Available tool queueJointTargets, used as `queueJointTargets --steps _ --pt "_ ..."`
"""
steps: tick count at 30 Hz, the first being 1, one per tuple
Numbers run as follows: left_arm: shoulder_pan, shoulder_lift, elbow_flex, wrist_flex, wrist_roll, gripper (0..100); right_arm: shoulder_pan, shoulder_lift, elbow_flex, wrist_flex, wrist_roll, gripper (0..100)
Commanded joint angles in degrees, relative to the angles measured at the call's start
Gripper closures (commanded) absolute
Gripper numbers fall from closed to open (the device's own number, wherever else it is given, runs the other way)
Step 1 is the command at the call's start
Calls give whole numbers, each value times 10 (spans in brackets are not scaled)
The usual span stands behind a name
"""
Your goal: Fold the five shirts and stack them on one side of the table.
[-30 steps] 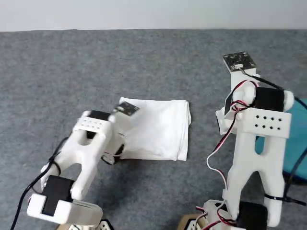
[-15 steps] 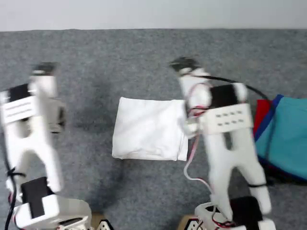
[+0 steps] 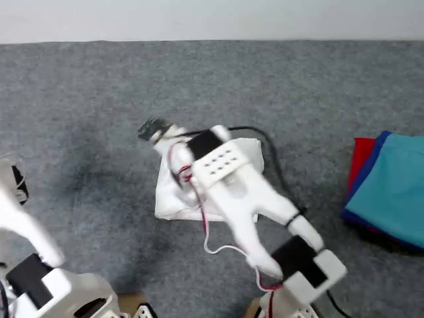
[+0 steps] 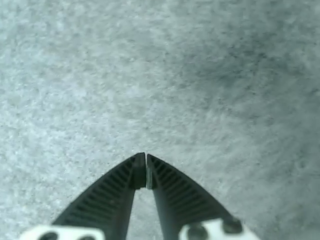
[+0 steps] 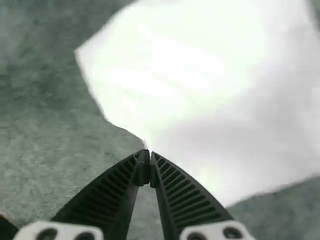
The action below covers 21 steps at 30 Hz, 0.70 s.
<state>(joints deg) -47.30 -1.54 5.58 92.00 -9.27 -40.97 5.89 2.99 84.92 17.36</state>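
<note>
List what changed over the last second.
The left arm swung off the white shirt to the table's left edge; left tool shut. The right arm swung from the stack across the shirt to its left side; right tool shut. Shirt and stack stayed put.

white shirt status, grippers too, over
Left gripper shut over the grey table. Right gripper shut at edge of white shirt. Shirt folded, mid-table, apart from the coloured stack. Right arm lies across it.
</note>
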Motion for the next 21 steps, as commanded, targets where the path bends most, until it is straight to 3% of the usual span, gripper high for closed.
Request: queueJointTargets --steps 1,9,21 --pt "-12 -18 -19 -14 -5 995 -22 28 -52 -9 -4 988" --pt "-11 -17 -19 -22 -4 995 -9 157 -60 -1 0 988" --pt "-6 -17 -19 -22 -3 995 -22 95 -242 87 1 988"
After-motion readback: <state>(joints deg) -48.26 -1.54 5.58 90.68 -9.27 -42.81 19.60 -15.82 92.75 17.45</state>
